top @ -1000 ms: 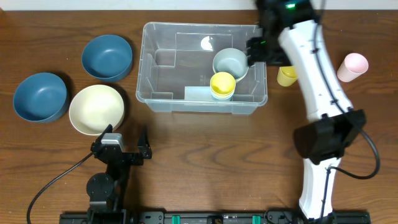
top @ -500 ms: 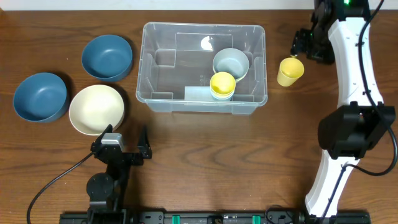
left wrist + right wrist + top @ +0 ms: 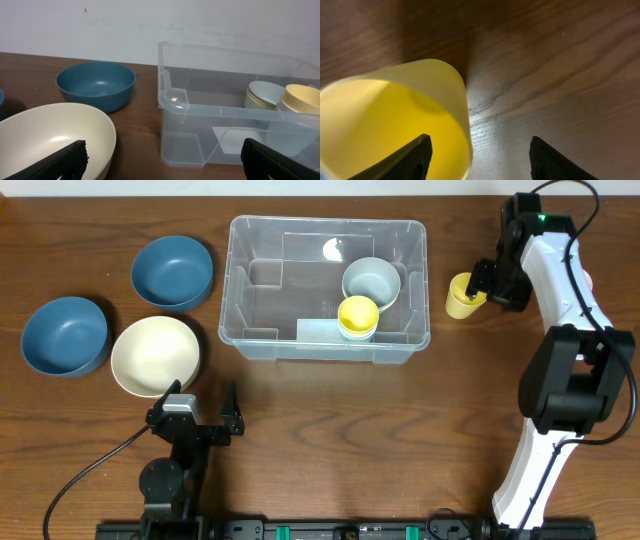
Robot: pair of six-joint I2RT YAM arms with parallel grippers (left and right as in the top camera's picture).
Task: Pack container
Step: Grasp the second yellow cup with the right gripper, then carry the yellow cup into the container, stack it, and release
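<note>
The clear plastic container (image 3: 325, 352) stands at the table's middle back, and its near rim also shows in the left wrist view (image 3: 200, 107). Inside it are a grey-blue cup (image 3: 371, 281) and a yellow cup (image 3: 358, 315). Another yellow cup (image 3: 460, 298) stands on the table just right of the container. My right gripper (image 3: 490, 285) is open at this cup. In the right wrist view (image 3: 480, 150) its jaws straddle the cup's wall (image 3: 395, 115), one finger inside and one outside. My left gripper (image 3: 200, 402) is open and empty near the front (image 3: 167, 162).
Two blue bowls (image 3: 172, 270) (image 3: 64, 335) and a cream bowl (image 3: 155, 355) sit left of the container. The cream bowl (image 3: 55, 135) lies just ahead of my left gripper, a blue bowl (image 3: 95, 85) behind it.
My right gripper has left the container's right end, swung right over the table and come down onto the loose yellow cup. The left arm has not moved.
</note>
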